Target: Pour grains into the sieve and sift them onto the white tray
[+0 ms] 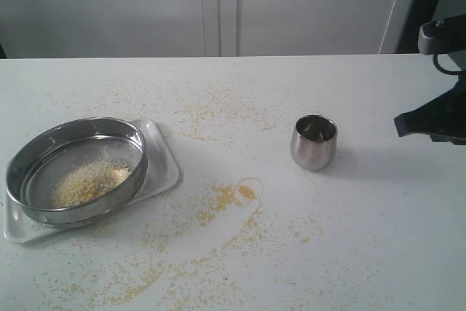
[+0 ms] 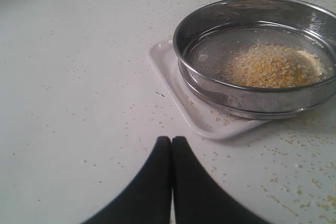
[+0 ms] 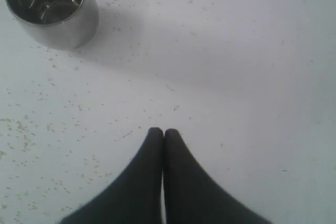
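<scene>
The round steel sieve [image 1: 76, 170] [image 2: 260, 56] rests on the white tray [image 1: 164, 169] [image 2: 178, 95] at the table's left. A heap of yellow-beige grains [image 1: 89, 182] [image 2: 272, 66] lies on its mesh. My left gripper [image 2: 171, 140] is shut and empty, hovering over the table a short way off the tray's corner; it does not show in the exterior view. My right gripper [image 3: 162, 131] is shut and empty too, well off to the side of the small steel cup [image 1: 314, 141] [image 3: 51, 7]. Its arm [image 1: 435, 118] shows at the exterior view's right edge.
Spilled grains [image 1: 227, 196] are scattered across the white table, thickest in front of the tray and between tray and cup. The upright steel cup stands right of centre. A pale wall runs behind the table's far edge.
</scene>
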{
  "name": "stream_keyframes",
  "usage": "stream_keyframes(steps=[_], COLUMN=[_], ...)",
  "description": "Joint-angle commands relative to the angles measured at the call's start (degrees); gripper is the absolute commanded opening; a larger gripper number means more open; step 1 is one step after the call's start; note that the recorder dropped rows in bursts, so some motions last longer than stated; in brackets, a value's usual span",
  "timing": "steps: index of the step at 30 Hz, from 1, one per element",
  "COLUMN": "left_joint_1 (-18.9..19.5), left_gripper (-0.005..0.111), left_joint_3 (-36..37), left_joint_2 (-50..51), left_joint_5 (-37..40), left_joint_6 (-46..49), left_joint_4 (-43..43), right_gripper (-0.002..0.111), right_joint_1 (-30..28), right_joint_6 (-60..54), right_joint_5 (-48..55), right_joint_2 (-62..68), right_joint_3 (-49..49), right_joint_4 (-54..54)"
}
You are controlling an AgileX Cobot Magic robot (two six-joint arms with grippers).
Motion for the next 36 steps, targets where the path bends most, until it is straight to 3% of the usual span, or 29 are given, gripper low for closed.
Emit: stream_keyframes(steps=[1, 13, 24, 36], left_joint_1=[0.0, 0.0, 0.0, 0.0], left_gripper=[0.001, 0.001, 0.001, 0.001], left_joint_3=[0.3, 0.3, 0.3, 0.3], left_joint_2=[-0.2, -0.2, -0.2, -0.2], left_joint_5=[0.0, 0.0, 0.0, 0.0], left_joint_6=[0.0, 0.0, 0.0, 0.0], left_joint_4=[-0.6, -0.6, -0.6, -0.6], right_gripper=[0.0, 0.0, 0.0, 0.0], right_joint_1=[-1.8, -8.9, -8.9, -2.1], right_joint_6=[1.3, 1.8, 0.0, -8.0], right_joint_5=[3.1, 6.1, -1.2, -15.1], right_joint_2=[1.8, 4.4, 0.2, -9.4], right_joint_3=[-2.4, -3.1, 0.9, 10.3], right_joint_4=[0.8, 1.7, 3.2, 7.5])
